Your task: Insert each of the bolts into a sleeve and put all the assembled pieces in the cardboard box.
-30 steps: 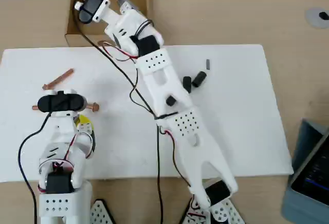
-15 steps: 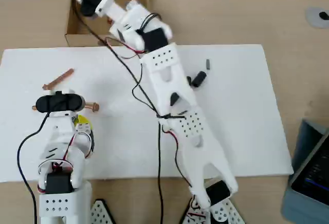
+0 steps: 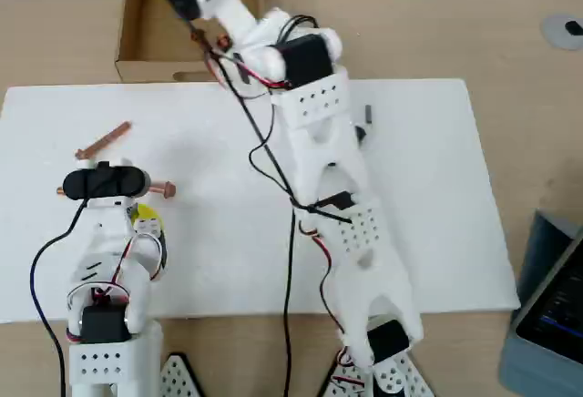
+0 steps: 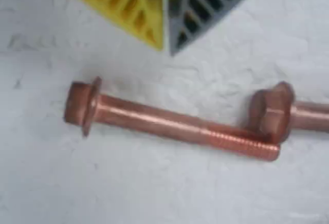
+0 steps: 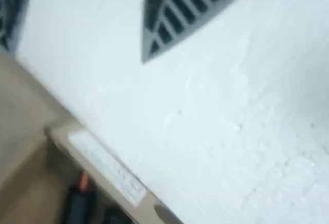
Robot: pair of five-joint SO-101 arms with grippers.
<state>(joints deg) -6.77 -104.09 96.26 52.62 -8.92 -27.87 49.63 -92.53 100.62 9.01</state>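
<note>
Two assembled pieces apparently in cardboard box. Three bolts loose near left, unsleeved. Right gripper jaws apart, empty; left gripper pinched together, empty.

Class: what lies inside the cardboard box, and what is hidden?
Inside the cardboard box, the right wrist view shows a dark piece with a coppery end, too blurred to identify. From above, the right arm covers much of the floor; the uncovered part shows coppery bolt heads.
</note>
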